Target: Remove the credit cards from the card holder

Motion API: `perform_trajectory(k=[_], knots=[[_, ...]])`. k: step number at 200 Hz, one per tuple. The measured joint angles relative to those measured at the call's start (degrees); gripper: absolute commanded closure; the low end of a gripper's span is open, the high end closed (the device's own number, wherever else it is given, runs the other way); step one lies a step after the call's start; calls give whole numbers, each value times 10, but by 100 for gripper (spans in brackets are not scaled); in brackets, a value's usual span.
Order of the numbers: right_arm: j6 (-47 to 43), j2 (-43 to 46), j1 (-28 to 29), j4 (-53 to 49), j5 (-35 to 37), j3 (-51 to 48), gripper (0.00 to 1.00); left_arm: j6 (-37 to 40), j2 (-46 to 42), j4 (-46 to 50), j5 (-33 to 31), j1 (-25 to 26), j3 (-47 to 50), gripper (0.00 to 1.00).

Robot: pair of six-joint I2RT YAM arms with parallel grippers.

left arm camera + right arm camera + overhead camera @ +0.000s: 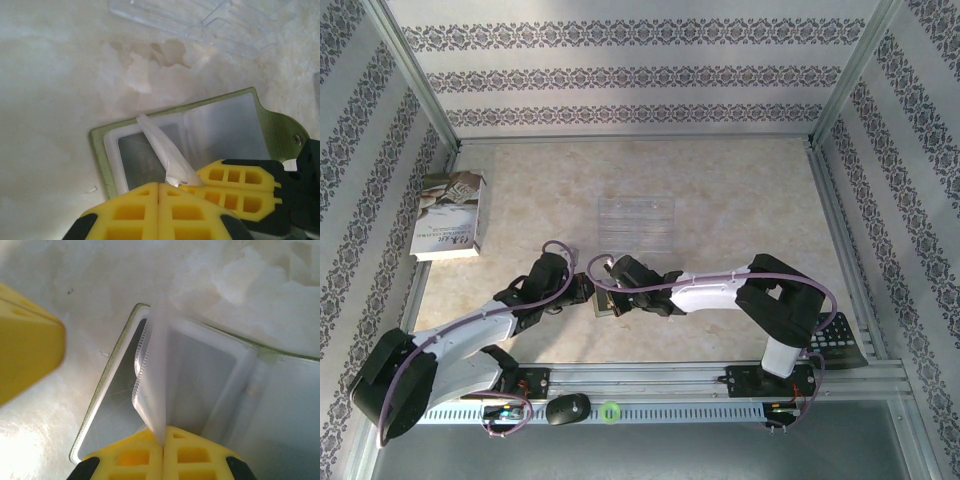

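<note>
The left gripper (158,186) has its jaws pressed together at the bottom of its wrist view. They hold nothing; beyond them is a clear sleeve (157,145) that lifts off the open card holder (99,150). The right gripper (163,434) also has its jaws closed, nipping a clear leaf (159,365) that stands on edge up the middle of its frame. That is the same sleeve.

The card holder lies open on the surface (50,75), green rim showing, at the lower centre of the overhead view where both grippers meet. A silvery card (142,162) with faint print sits in its pocket at frame left. A clear plastic sheet (210,20) lies apart from the holder along the top of the frame. A book (448,215) rests at the overhead view's upper left.
</note>
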State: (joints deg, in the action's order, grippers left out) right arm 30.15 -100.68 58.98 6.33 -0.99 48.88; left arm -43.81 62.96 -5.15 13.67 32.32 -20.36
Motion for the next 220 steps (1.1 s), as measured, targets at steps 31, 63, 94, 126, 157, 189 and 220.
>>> perform_trajectory(k=[31,63,94,126,157,189,220], knots=[[12,6,0,17,0,-11,100,-2,50,-7,3,6,-4,100],[16,6,0,25,0,-14,100,-2,79,-7,3,7,-4,100],[17,6,0,26,0,-14,100,-2,88,-9,5,7,-9,100],[17,6,0,30,0,-14,100,-1,70,-4,5,17,-16,100],[21,6,-4,32,0,-14,100,3,50,7,0,27,-34,100],[27,6,-4,34,0,-14,100,3,84,9,-2,30,-43,100],[28,6,-4,34,0,-14,100,2,124,10,-3,30,-43,100]])
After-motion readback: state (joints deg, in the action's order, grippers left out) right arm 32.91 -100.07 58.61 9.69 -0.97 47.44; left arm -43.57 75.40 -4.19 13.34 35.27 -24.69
